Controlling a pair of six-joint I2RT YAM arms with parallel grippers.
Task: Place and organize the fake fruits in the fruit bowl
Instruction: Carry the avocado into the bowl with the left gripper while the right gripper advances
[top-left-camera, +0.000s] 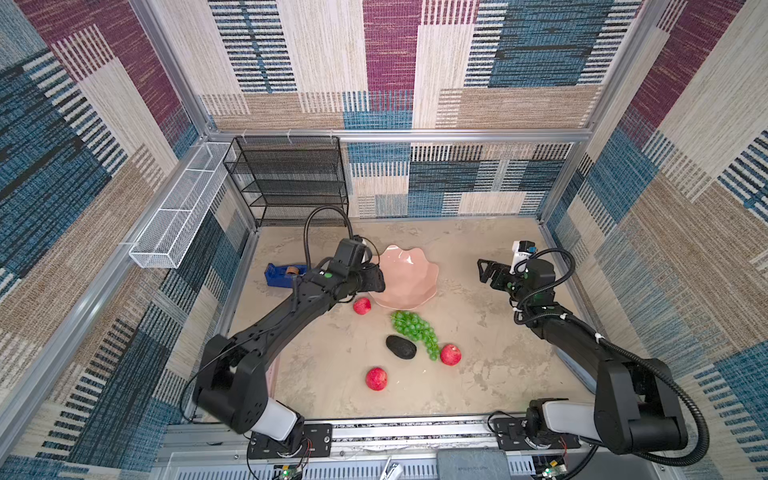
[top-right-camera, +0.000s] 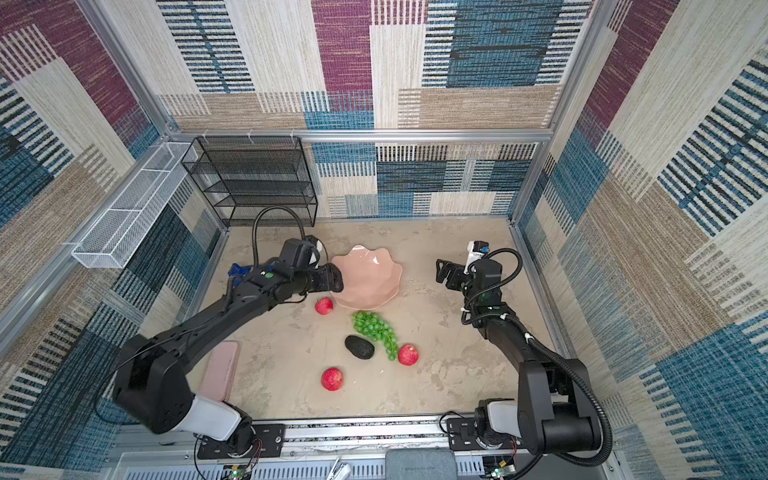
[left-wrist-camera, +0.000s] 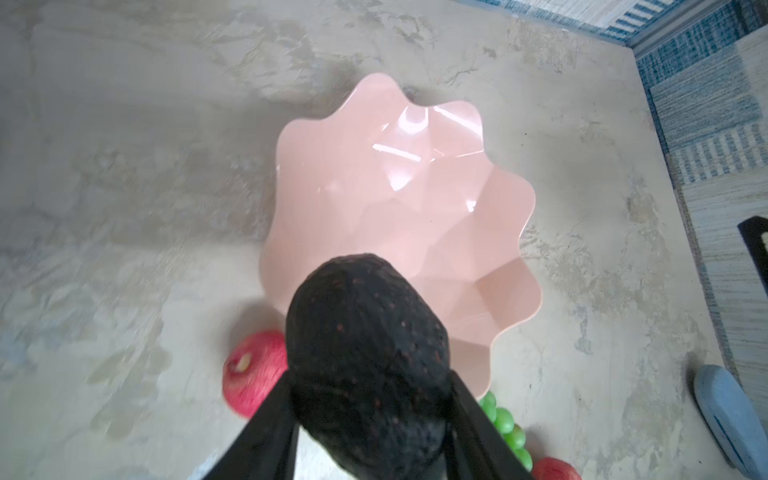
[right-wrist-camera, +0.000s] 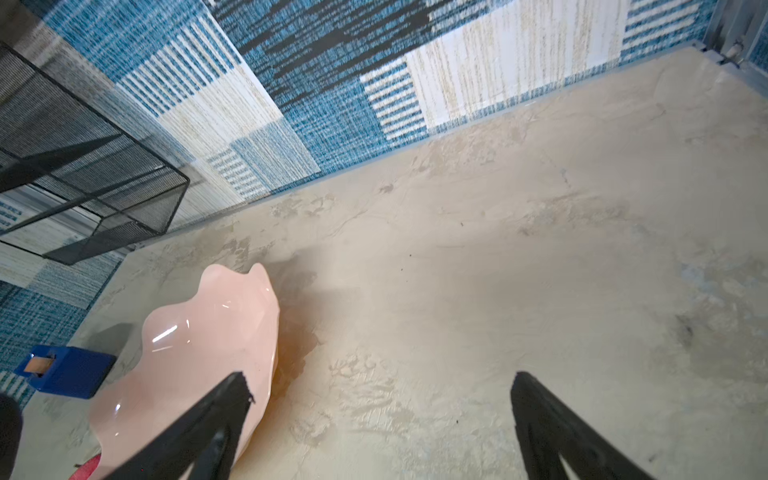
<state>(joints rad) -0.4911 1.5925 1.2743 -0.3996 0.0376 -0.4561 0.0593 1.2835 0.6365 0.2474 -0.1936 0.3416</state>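
We have the left gripper clamped narrow on a dark avocado, gripping its thick end, and it hangs at the left rim of the fruit bowl, which stands empty toward the far middle of the table. To do this step well, we should carry the avocado further right until it is over the bowl's faceted floor, lower it close, and only then let go (a release over the scalloped edge would likely send it rolling out toward the red apple just near of the rim). Setting it to one side leaves room for the rest. The right gripper waits spread wide and empty, well right of the bowl. The avocado looks blackish, pebbly and matt with small reddish flecks; it is egg-shaped, so we judge it prone to roll. Nearer us lie the green grapes, a second avocado, a right-hand apple and a nearest apple.
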